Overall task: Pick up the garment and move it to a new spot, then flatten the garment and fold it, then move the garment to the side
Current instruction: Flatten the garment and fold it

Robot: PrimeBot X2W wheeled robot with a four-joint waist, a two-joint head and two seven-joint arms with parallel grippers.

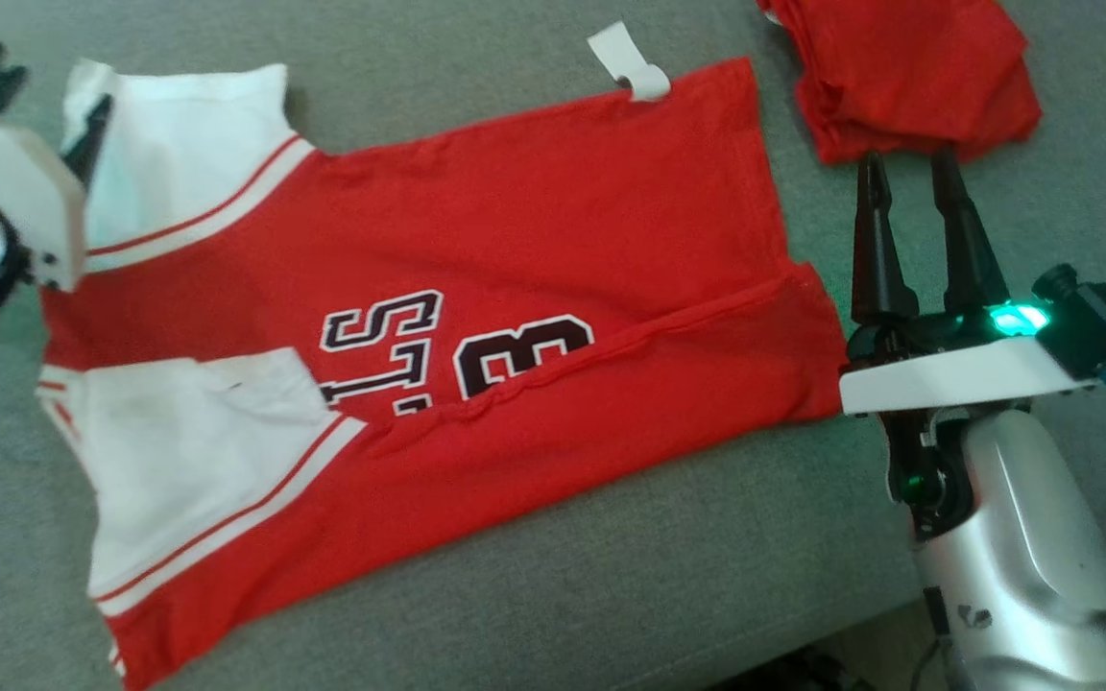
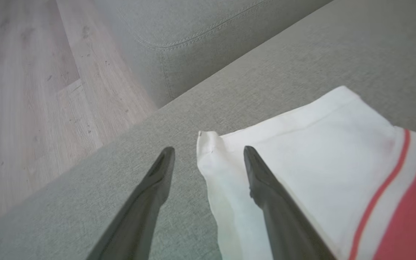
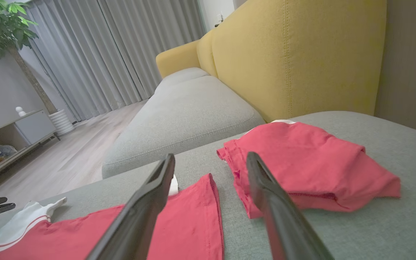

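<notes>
1. Where the grey sofa seat [image 1: 611, 576] spreads across the head view, the red jersey [image 1: 534, 221] lies flat on it, running from the left edge to right of centre. Its lower long side is folded up over the black-and-white lettering.
2. Behind the seat, in the right wrist view, rises a yellow backrest [image 3: 302, 54].
3. A folded red garment [image 1: 908, 67] sits at the upper right, apart from the jersey.
4. At the right edge, the right gripper [image 1: 906, 161] hovers just beside the jersey's hem. Its fingers are spread wide and empty, with the tips near the folded garment.
5. At the upper left, the left gripper [image 2: 208, 150] is also spread wide and grips nothing. One finger is over the corner of the white sleeve [image 2: 320, 144] and the other over bare cushion.
6. A white tag [image 1: 630, 62] sticks out at the jersey's top edge.
</notes>
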